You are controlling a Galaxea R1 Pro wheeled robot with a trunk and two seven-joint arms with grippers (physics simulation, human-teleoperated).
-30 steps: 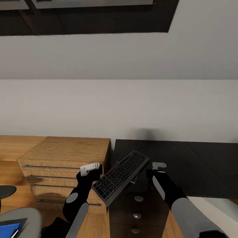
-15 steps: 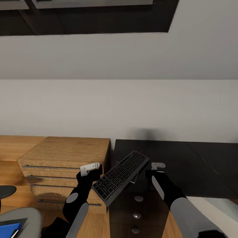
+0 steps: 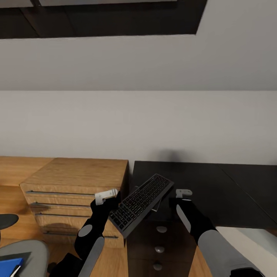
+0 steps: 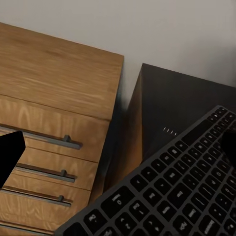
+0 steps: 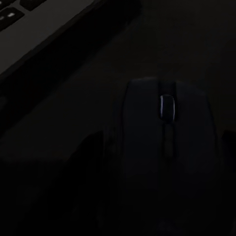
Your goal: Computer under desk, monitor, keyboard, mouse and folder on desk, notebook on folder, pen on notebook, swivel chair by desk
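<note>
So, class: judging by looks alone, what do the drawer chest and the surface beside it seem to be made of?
The drawer chest looks like light wood or wood veneer, matte, with visible grain, and its thin grey handles look metallic. The black surface beside it looks smooth and dark with no grain, perhaps laminate or lacquer; the exact material is open.

One keyboard (image 3: 141, 205), one mouse (image 5: 164, 147), one blue folder (image 3: 9, 265) at lower left. One wooden drawer chest (image 3: 77, 184), one black three-drawer cabinet (image 3: 159, 250). Two grippers: left gripper (image 3: 106, 196), right gripper (image 3: 183, 193).
</note>
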